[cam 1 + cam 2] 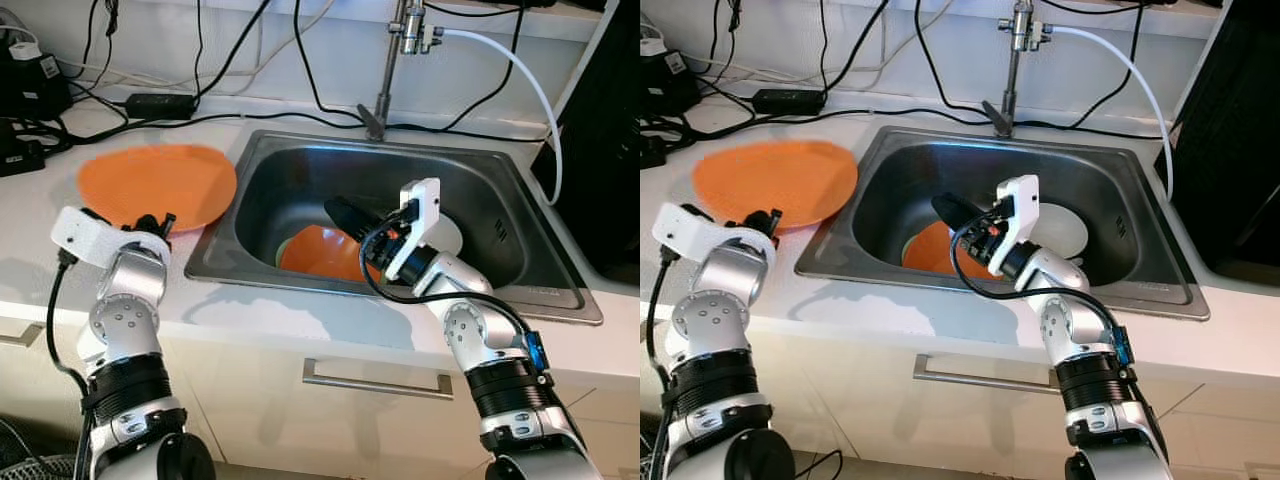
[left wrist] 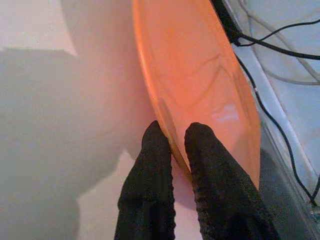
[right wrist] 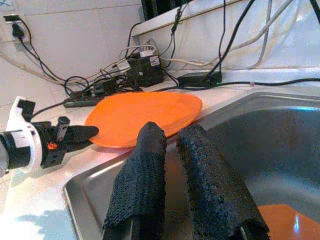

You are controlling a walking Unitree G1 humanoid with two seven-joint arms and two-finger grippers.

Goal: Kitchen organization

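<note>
The left claw (image 2: 172, 145) pinches the orange plate (image 1: 155, 185) rim on the worktop (image 1: 40, 260), upper left. Lift it slowly and flat. The right claw (image 3: 167, 137) is nearly closed and empty, over the sink (image 1: 480, 180).

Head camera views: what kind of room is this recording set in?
Most likely a home kitchen, at the sink counter. A stainless steel sink with a tap is set into a white counter; orange dishes lie in the basin, and a drawer handle shows below.

Black cables (image 1: 250, 112) behind faucet (image 1: 385, 65).
</note>
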